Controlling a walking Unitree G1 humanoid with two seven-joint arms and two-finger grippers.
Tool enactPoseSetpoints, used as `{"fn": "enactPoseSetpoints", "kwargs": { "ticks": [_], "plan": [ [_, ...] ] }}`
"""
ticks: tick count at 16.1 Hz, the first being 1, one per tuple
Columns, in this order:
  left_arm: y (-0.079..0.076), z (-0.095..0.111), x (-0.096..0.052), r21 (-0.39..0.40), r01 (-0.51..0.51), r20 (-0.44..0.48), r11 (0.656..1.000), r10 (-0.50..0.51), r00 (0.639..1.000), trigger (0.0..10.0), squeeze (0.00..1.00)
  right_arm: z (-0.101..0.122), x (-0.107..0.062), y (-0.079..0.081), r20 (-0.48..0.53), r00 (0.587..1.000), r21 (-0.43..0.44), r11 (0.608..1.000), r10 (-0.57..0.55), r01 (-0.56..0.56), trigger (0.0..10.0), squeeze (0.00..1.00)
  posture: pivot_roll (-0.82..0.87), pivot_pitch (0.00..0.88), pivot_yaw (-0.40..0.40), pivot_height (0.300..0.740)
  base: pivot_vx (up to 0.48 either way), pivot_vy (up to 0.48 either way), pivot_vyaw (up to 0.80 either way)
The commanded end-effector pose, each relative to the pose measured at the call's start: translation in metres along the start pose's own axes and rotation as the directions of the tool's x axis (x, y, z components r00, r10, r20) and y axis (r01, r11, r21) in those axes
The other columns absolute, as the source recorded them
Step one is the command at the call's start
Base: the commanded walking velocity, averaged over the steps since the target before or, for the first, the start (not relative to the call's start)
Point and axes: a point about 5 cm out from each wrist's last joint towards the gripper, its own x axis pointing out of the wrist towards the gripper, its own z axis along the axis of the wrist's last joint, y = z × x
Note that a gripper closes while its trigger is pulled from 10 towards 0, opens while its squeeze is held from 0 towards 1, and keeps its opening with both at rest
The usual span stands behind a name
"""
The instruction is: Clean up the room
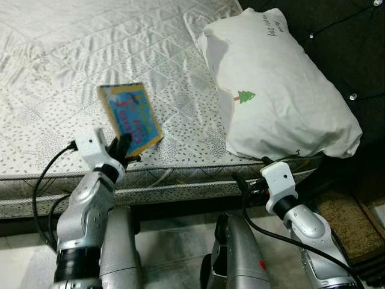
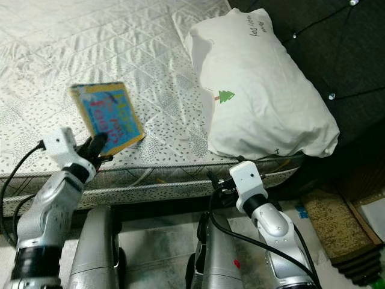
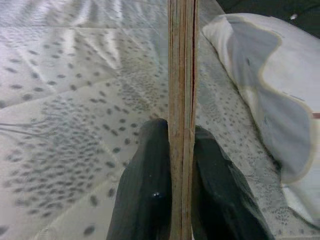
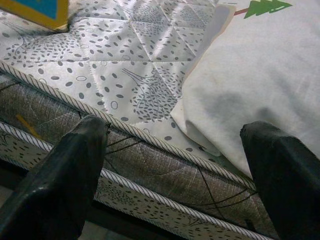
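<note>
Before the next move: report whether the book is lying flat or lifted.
Lifted: the book is tilted above the mattress, its lower edge clamped in the left gripper.

A: Any writing to read here?

B: The pillow point(image 1: 277, 90) carries a line of dark handwriting near its top corner, too small to make out, and a small green tree sign.

A: And the book point(image 1: 130, 117)?

B: Pink lettering on its blue cover, blurred and unreadable.
</note>
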Motion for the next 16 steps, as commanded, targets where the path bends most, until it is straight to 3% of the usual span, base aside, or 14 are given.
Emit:
{"fn": "enactPoseSetpoints", "kwargs": {
  "ticks": [1, 6, 7, 8, 9, 11, 16],
  "plan": [
    [-0.015, -0.017, 0.008, -0.066, 0.082, -0.087, 0.994, -0.087, 0.992, 10.0, 0.00, 0.004, -0.005, -0.005, 0.018, 1.000, -0.042, 0.999, -0.010, 0.011, 10.0, 0.00, -0.01, 0.224, -0.155, 0.539, 0.000, 0.000, 0.00],
    [-0.044, -0.035, 0.028, -0.247, 0.126, -0.260, 0.961, -0.191, 0.947, 10.0, 0.00, 0.006, -0.017, -0.018, 0.008, 0.999, -0.089, 0.995, -0.033, 0.034, 10.0, 0.00, -0.07, 0.227, -0.158, 0.539, 0.000, 0.000, 0.00],
    [-0.051, -0.034, 0.030, -0.323, 0.140, -0.250, 0.936, -0.227, 0.941, 10.0, 0.00, 0.006, -0.018, -0.019, 0.006, 0.999, -0.093, 0.995, -0.037, 0.037, 10.0, 0.00, -0.08, 0.227, -0.159, 0.539, 0.000, 0.000, 0.00],
    [-0.066, -0.031, 0.032, -0.457, 0.176, -0.237, 0.872, -0.310, 0.921, 10.0, 0.00, 0.006, -0.020, -0.020, 0.003, 0.999, -0.103, 0.994, -0.037, 0.037, 10.0, 0.00, -0.08, 0.229, -0.162, 0.539, 0.000, 0.000, 0.00],
    [-0.070, -0.031, 0.032, -0.491, 0.178, -0.239, 0.853, -0.328, 0.914, 10.0, 0.00, 0.006, -0.021, -0.019, 0.004, 1.000, -0.111, 0.993, -0.030, 0.031, 10.0, 0.00, -0.08, 0.229, -0.165, 0.539, 0.000, 0.000, 0.00],
    [-0.067, -0.031, 0.035, -0.553, 0.135, -0.259, 0.822, -0.323, 0.910, 10.0, 0.00, 0.008, -0.022, -0.016, 0.007, 1.000, -0.131, 0.991, -0.008, 0.009, 10.0, 0.00, -0.09, 0.231, -0.173, 0.539, 0.000, 0.000, 0.00],
    [-0.035, -0.023, 0.040, -0.523, 0.048, -0.289, 0.851, -0.229, 0.930, 10.0, 0.00, 0.009, -0.022, -0.019, 0.008, 1.000, -0.164, 0.986, 0.002, 0.000, 10.0, 0.00, -0.09, 0.230, -0.179, 0.539, 0.000, 0.000, 0.00]
  ]
}}
